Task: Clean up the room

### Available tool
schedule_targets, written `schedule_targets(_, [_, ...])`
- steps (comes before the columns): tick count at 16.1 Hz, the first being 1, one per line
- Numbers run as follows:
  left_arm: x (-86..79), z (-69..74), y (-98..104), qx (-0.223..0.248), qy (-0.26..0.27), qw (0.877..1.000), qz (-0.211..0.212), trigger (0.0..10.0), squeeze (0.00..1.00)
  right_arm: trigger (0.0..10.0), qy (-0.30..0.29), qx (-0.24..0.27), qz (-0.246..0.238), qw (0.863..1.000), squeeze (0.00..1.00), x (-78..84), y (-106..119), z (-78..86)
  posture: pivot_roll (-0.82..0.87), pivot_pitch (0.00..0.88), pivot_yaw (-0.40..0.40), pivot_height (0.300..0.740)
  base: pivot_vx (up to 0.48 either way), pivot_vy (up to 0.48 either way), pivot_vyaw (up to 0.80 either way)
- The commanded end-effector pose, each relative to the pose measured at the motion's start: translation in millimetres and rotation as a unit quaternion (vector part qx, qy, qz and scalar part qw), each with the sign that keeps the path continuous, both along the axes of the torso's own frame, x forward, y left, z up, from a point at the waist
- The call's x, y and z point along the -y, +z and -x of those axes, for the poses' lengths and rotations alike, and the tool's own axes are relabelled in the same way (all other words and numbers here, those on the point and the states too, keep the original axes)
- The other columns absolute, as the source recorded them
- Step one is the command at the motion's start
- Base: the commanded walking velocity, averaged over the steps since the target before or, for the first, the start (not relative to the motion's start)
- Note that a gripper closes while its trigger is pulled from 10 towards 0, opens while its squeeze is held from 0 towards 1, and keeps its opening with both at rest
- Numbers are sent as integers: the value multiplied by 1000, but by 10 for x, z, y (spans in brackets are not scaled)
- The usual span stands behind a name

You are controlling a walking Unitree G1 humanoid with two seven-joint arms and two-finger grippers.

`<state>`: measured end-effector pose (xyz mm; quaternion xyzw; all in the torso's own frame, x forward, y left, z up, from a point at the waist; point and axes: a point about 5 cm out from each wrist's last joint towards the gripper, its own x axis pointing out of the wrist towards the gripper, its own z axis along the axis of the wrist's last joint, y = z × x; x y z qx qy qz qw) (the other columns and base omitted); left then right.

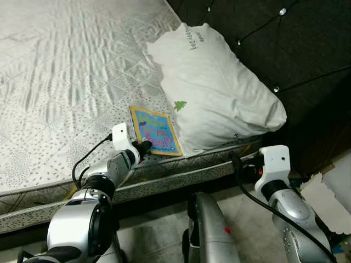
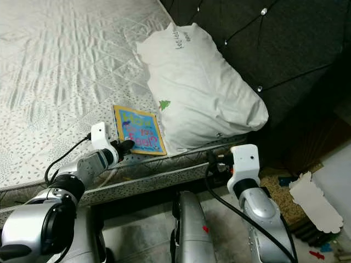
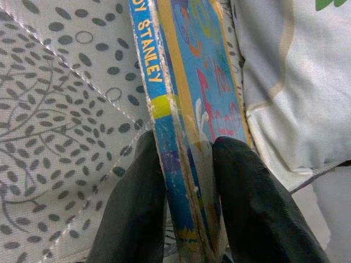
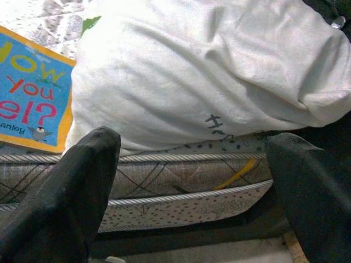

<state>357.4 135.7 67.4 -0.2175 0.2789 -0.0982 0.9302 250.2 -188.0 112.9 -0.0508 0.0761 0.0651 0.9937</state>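
Observation:
A blue and yellow picture book (image 1: 155,130) lies on the mattress (image 1: 66,71) at its near edge, beside a white pillow (image 1: 216,87). My left gripper (image 1: 146,147) is shut on the book's near corner. In the left wrist view the two black fingers (image 3: 134,208) pinch the book (image 3: 186,109) by its spine edge. My right gripper (image 4: 186,181) stands open in front of the mattress side, below the pillow (image 4: 197,71), with nothing between its fingers (image 4: 66,192). The right arm's white wrist (image 1: 273,161) sits low by the bed corner.
A dark tufted headboard (image 1: 285,38) rises behind the pillow. White torn cardboard (image 1: 323,197) and clutter lie on the floor at the right. Tiled floor (image 1: 159,235) runs under the bed's edge, next to my own body (image 1: 208,230).

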Motion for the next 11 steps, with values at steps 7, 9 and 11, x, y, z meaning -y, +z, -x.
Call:
schedule_targets(7, [-314,-32,27,3,29,997,-73,10000,1000,10000,-2,5,0,1000,0,-22,-3,-38,-169,91,-102,536,0,0,0])
schedule_targets(9, [-382,-39,43,6,31,995,-91,10000,1000,10000,-2,7,-2,1000,0,-32,-6,-48,-165,88,-100,536,0,0,0])
schedule_targets(11, [-430,-38,45,6,34,994,-104,10000,1000,10000,-3,7,-4,1000,0,-41,-12,-58,-165,85,-98,536,0,0,0])
